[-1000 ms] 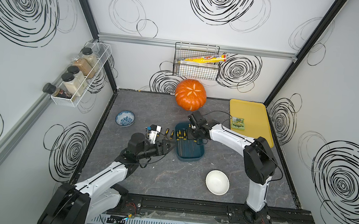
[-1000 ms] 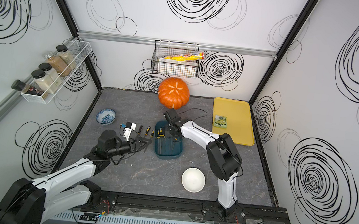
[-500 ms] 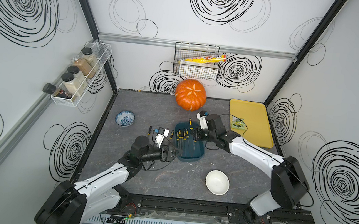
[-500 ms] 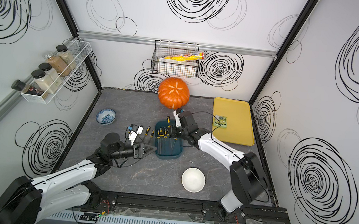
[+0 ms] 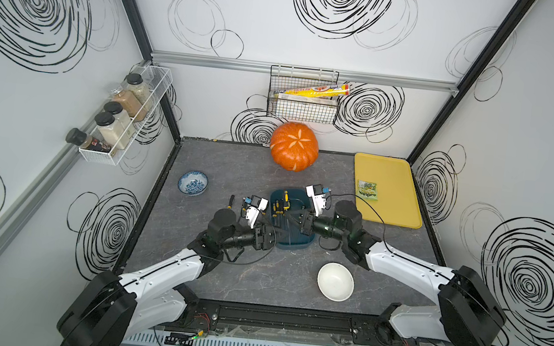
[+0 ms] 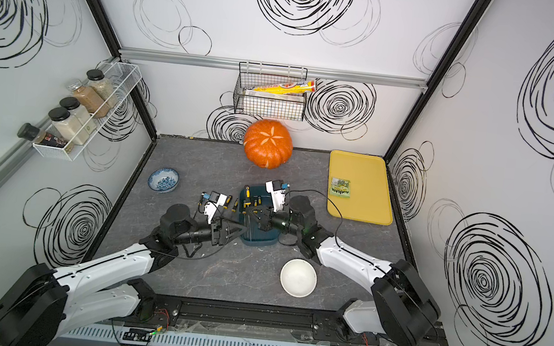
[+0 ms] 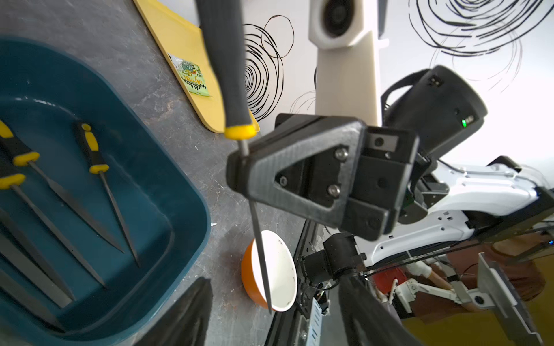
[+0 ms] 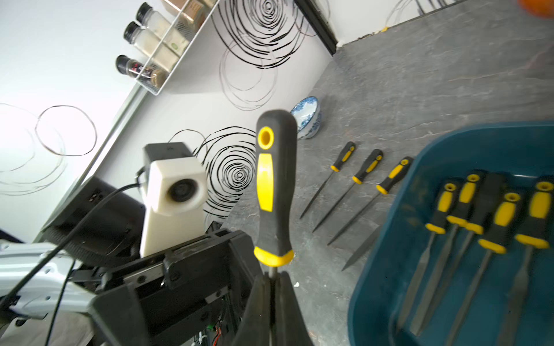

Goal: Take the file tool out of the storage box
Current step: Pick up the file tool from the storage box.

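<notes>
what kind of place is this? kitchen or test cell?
Most likely a staged robot test cell, not a real room: white walls drawn with black swirls, two robot arms mounted on a front rail, and unrelated props together, a pumpkin, a spice rack and a storage box of files.

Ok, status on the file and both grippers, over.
Right gripper shut on file at the shank, handle up. Left gripper open, jaws straddling the blade, not touching. It hangs above storage box. Nothing seen in the way.
</notes>
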{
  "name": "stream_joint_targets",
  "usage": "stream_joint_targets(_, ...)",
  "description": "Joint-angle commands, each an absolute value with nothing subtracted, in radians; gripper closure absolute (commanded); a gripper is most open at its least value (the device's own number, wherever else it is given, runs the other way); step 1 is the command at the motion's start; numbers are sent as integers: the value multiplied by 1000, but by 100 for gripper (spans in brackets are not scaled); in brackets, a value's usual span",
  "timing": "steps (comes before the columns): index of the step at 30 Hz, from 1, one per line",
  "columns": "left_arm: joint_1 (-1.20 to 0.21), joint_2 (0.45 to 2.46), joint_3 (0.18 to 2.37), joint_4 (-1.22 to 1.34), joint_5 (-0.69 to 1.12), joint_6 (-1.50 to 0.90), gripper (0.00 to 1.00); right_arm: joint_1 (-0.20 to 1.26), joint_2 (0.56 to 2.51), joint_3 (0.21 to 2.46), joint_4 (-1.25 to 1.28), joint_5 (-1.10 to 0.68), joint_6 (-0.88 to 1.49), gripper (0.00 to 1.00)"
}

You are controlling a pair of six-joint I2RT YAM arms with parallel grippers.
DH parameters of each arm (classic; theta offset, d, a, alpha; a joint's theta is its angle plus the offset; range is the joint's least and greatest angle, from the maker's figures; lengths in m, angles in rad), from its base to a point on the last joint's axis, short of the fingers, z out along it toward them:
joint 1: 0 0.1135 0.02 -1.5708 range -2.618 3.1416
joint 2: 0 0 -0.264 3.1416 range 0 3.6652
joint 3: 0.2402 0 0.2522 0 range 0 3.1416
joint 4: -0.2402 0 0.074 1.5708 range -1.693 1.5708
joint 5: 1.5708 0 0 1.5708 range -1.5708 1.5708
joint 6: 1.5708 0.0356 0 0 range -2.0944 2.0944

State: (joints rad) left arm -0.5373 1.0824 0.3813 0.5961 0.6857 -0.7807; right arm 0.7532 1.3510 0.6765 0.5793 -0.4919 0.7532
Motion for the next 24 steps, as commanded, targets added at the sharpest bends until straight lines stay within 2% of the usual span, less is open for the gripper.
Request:
stream_joint_targets(1,-547,1102,413,634,681,-759,33,759,1345,669,705,-518,803,100)
stream_joint_targets(7,-569,1143,414,679,686,-781,46,761,1359,628,807,-525,850,100)
stream_joint_targets(9,-572,1151,413,691,686,-785,48,762,1365,621,826,-527,861,100)
stream_joint_targets(11,-574,1149,409,707,691,-791,57,762,1367,615,835,-527,867,100)
stream_joint_targets(14,-574,1143,407,709,688,-794,60,764,1376,614,836,-526,868,100)
stream_joint_targets(18,-574,1149,404,721,690,-801,76,765,1384,601,852,-525,870,100)
stream_joint_targets(20,-574,1153,404,725,696,-804,88,767,1386,599,857,-522,872,100)
stream_joint_targets(22,-574,1153,402,729,696,-806,90,769,1387,594,863,-521,875,100)
stream_joint_targets(24,-575,1154,404,726,696,-805,100,772,1385,586,872,-519,878,100)
